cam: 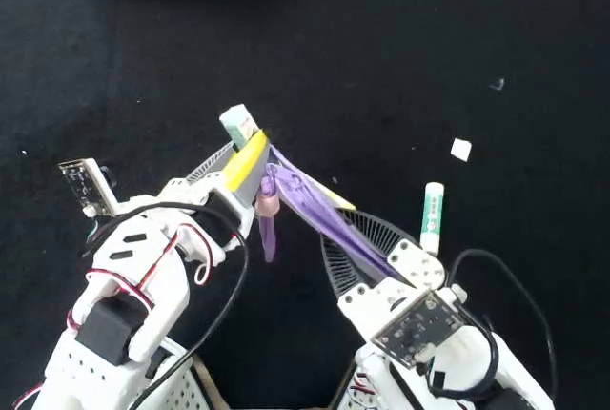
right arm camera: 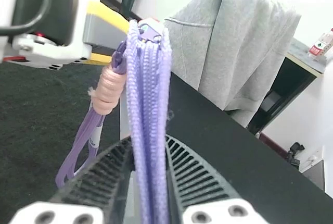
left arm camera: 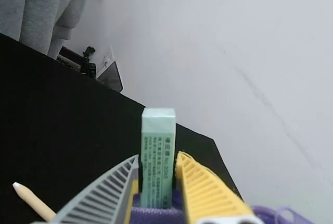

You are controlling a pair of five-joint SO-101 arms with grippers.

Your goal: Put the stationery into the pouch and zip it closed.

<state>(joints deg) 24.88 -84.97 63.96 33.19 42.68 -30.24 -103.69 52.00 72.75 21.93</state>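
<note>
Pouch of purple weave is pinched in the ribbed right gripper; left gripper clamps a boxy mint eraser.

The pouch is lilac and finely ribbed, its zip pull wound in pale pink. The eraser is mint green with dark print. The left gripper has one yellow finger and one grey; the right gripper has black ones. The glue stick is white and green, the table black.

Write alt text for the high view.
The right tool grips a purple pouch over a black table, its far end at the left tool, which pinches a green eraser. A glue stick and a small white block lie on the table.
</note>
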